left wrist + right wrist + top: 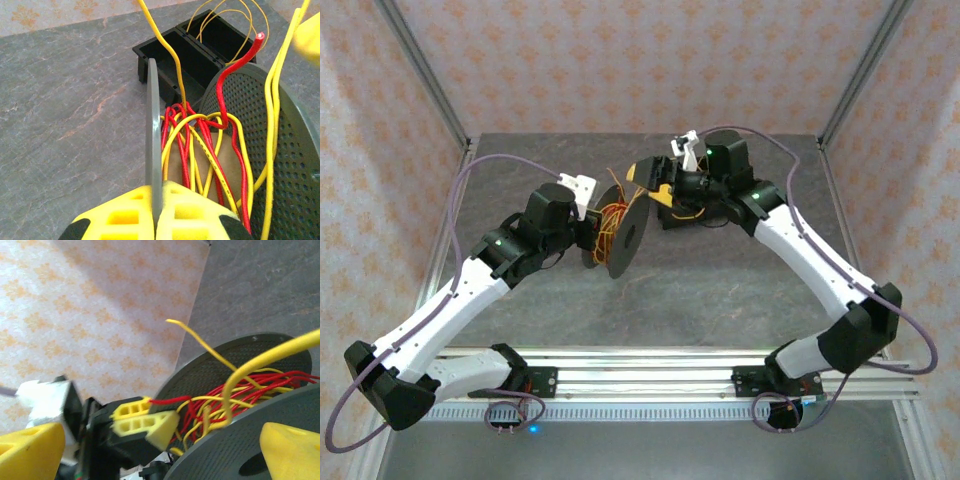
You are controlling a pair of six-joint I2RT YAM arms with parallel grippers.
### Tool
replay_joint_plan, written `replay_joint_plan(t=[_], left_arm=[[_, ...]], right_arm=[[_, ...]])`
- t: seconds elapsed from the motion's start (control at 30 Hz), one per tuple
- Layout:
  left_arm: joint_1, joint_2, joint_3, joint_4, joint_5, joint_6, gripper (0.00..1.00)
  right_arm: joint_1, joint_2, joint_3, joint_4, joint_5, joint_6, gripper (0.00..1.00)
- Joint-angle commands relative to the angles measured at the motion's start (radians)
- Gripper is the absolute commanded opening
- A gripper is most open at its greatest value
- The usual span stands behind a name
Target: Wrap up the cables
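Note:
My left gripper point(156, 192) is shut on the thin edge of one flange of the dark grey spool point(152, 125), holding it on edge above the table. The cables point(200, 145) are red and yellow wires wound loosely round the spool's hub, with loose ends sticking up. In the top view the spool point(625, 240) hangs between the two arms. My right gripper point(655, 183) is just right of it, near its top. In the right wrist view my right gripper point(160, 440) is open wide, and a yellow cable point(265, 357) arcs free between its fingers, ungripped.
A black open box point(195, 50) with compartments lies on the grey table point(720, 290) behind the spool, under my right wrist, and yellow wire loops run into it. Patterned walls and metal posts close in the table. A rail point(650, 365) runs along the near edge.

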Motion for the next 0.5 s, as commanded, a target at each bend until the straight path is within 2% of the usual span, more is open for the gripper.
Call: replay_joint_plan(t=[0.0,0.17,0.23,0.37,0.47], left_arm=[[0.009,-0.021,0.060,0.071,0.000,-0.008,0.00],[0.010,-0.018,0.060,0.068,0.000,-0.008,0.00],[0.013,-0.019,0.061,0.068,-0.004,-0.011,0.00],[0.014,-0.025,0.061,0.063,-0.011,-0.011,0.00],[0.015,-0.027,0.060,0.066,-0.021,-0.014,0.00]], right_arm=[[-0.001,-0.074,0.013,-0.064,0.031,-0.054,0.99],[-0.002,-0.138,0.013,-0.153,0.070,-0.108,0.99],[-0.005,-0.182,0.010,-0.219,0.146,-0.145,1.00],[-0.065,-0.302,-0.066,-0.297,0.313,-0.125,0.92],[-0.127,-0.376,-0.141,-0.321,0.337,-0.072,0.87]])
